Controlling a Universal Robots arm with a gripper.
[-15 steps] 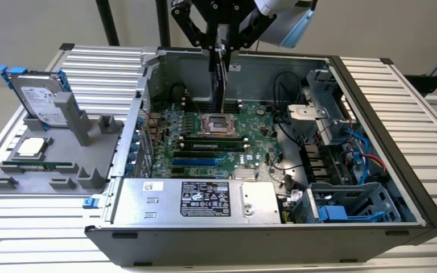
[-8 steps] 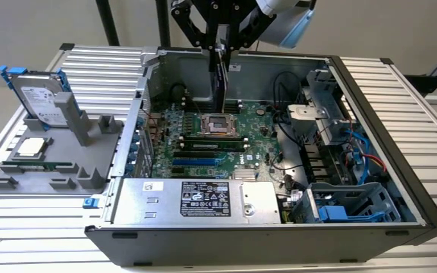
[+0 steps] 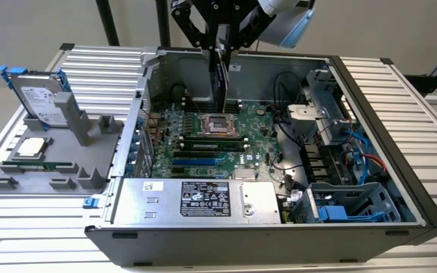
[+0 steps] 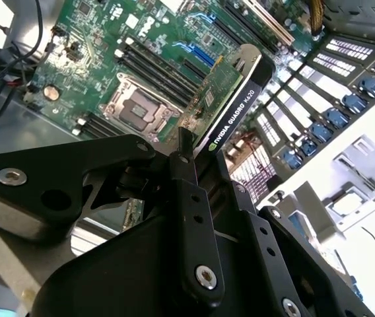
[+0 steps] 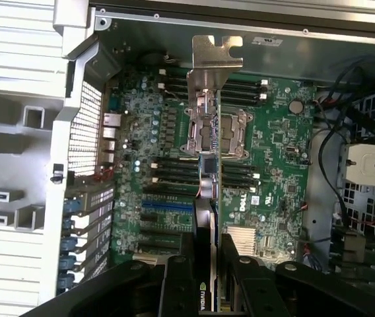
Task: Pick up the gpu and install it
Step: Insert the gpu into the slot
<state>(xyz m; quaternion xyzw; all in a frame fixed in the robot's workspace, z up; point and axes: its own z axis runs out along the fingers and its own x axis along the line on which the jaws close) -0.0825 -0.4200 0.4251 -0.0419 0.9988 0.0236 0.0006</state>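
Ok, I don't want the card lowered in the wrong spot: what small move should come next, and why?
Probably a short sideways shift, with no descent yet. The gripper is shut on the gpu, which hangs end-down above the CPU socket. The blue expansion slots lie nearer the board's front edge in the exterior view, so lowering here would likely miss them.

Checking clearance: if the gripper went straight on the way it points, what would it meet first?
Likely the CPU socket on the motherboard, touched first by the gpu the gripper holds; depth is unclear.
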